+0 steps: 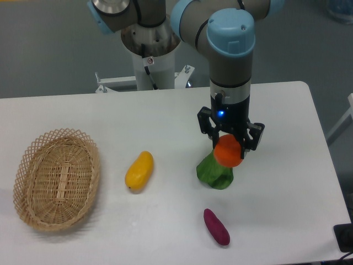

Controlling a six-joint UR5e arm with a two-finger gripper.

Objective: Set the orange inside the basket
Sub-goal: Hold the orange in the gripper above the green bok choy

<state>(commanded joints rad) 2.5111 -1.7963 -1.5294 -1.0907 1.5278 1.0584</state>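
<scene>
Your gripper (229, 148), frame centre-right, jaws clamped on orange (228, 153); basket (55, 178) sits far left, well apart.

white table (165, 121), wicker basket (57, 178) lying at left edge; yellow mango-shaped fruit (139, 170) near centre, well apart from basket; green leafy vegetable (214, 172) right of centre; purple oblong vegetable (217, 226) near front edge

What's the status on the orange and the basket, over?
Gripper shut on orange, above green vegetable. Basket empty, left side of table. Mango lies between; clear if carried high.
</scene>
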